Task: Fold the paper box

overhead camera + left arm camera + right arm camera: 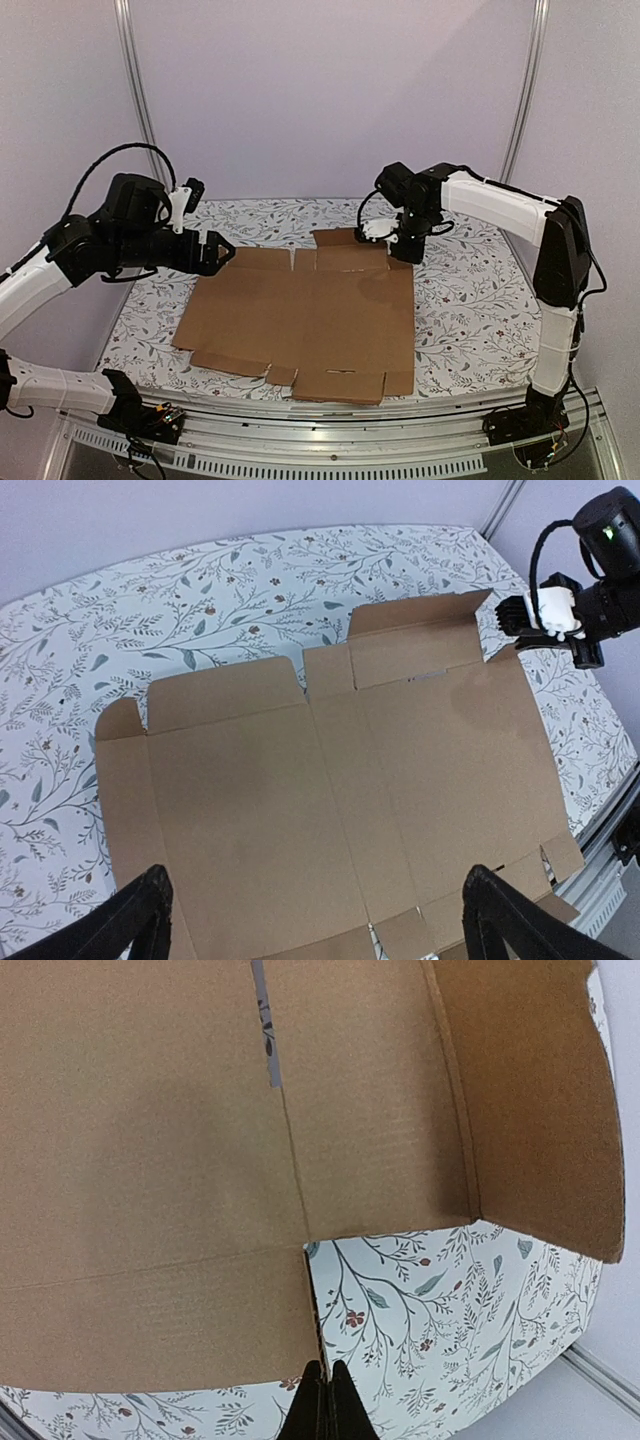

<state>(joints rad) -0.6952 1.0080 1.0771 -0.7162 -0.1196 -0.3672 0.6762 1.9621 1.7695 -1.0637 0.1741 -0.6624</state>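
Note:
The paper box (310,320) lies as a flat brown cardboard sheet with flaps and slots on the floral table; it also shows in the left wrist view (330,780) and in the right wrist view (150,1160). My left gripper (220,252) is open and empty and hovers above the sheet's left far part, with its fingers spread wide (318,875). My right gripper (393,243) is at the sheet's far right corner, shut (325,1372) on the edge of a far flap (470,610). That flap is lifted a little off the table.
The floral tablecloth (470,300) shows bare to the right of the sheet and behind it. A metal rail (350,440) runs along the near edge. Frame posts (525,90) and plain walls close the back.

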